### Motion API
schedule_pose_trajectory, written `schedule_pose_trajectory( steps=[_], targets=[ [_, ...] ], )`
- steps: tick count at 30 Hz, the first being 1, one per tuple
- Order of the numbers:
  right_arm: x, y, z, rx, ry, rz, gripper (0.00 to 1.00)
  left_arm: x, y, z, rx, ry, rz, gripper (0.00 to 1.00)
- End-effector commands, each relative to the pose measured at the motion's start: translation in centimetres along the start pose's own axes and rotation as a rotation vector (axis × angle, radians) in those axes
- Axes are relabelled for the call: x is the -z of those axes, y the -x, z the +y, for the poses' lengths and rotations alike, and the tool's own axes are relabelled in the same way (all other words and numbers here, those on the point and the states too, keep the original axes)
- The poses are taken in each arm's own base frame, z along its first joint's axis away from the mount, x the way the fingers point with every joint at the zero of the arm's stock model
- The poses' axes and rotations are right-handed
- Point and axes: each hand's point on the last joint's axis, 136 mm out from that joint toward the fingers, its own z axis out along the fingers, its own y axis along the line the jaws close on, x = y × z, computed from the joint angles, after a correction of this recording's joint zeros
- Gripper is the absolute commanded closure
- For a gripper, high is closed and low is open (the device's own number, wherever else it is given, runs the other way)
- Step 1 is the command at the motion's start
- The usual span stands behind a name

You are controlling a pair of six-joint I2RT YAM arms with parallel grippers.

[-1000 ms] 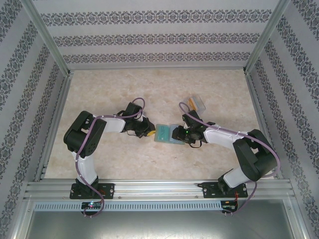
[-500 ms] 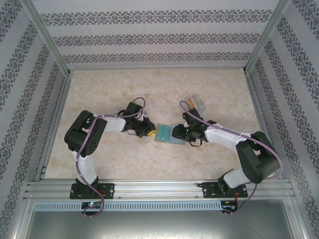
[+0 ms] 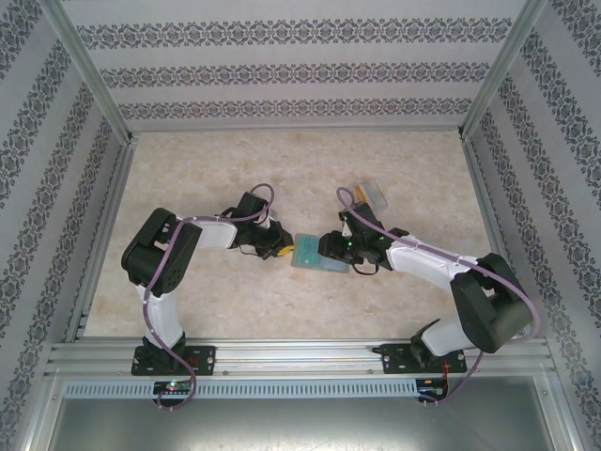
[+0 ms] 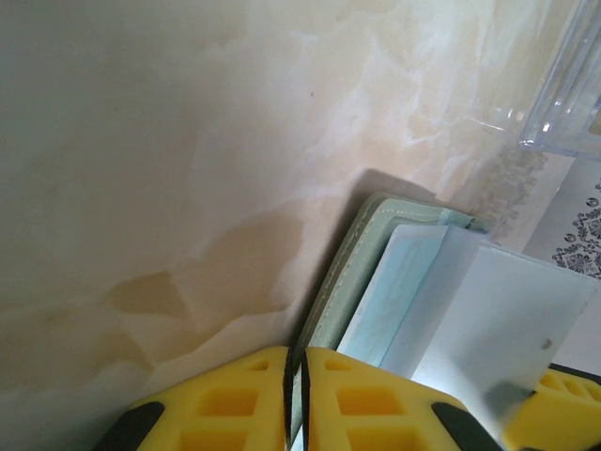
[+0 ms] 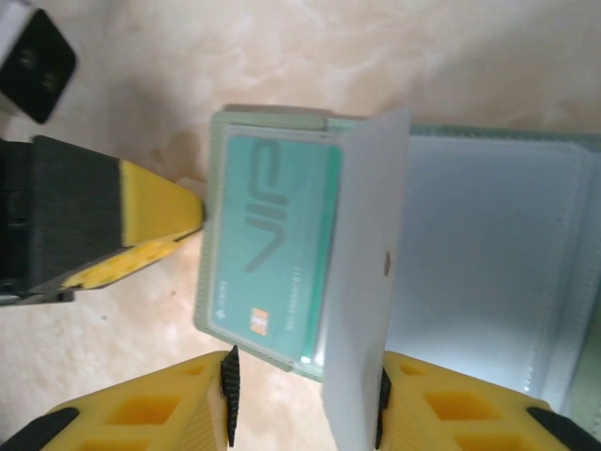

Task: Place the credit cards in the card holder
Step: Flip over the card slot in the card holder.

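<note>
The grey-green card holder (image 3: 315, 254) lies open mid-table between both grippers. A teal credit card (image 5: 272, 249) with a small chip rests flat on its left half. A white translucent flap (image 5: 362, 282) of the holder stands upright beside the card. My left gripper (image 4: 299, 362) is shut on the holder's cover edge (image 4: 362, 249). My right gripper (image 5: 305, 395) hovers over the holder's middle with its jaws apart; the flap leans by its right finger (image 5: 451, 404). An orange-yellow card (image 3: 358, 191) shows at the clear case.
A clear plastic case (image 3: 369, 194) sits on the marble tabletop behind the right arm, its corner also in the left wrist view (image 4: 568, 85). Patterned walls and metal rails (image 3: 103, 235) close in the table on three sides.
The right arm has edged left, bringing its gripper further over the open holder. The left gripper and the holder have stayed put.
</note>
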Motion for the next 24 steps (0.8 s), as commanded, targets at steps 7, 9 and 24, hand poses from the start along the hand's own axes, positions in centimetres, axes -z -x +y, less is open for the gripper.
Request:
schedule_pose_trajectory(
  steps=[7,9,24],
  targets=[
    [-0.1,1.1,4.1,0.042,0.139,-0.021,0.57,-1.7,-0.7,2.4,-0.014,0.050,0.009,0.85],
    [-0.7,1.0,5.1,0.063,0.159,-0.016,0.57,-1.5,-0.5,2.2,-0.020,0.049,0.004,0.83],
    [0.6,3.4,4.5,0.106,0.105,-0.146,0.52,1.3,2.6,0.5,0.021,-0.011,-0.084,0.59]
  ],
)
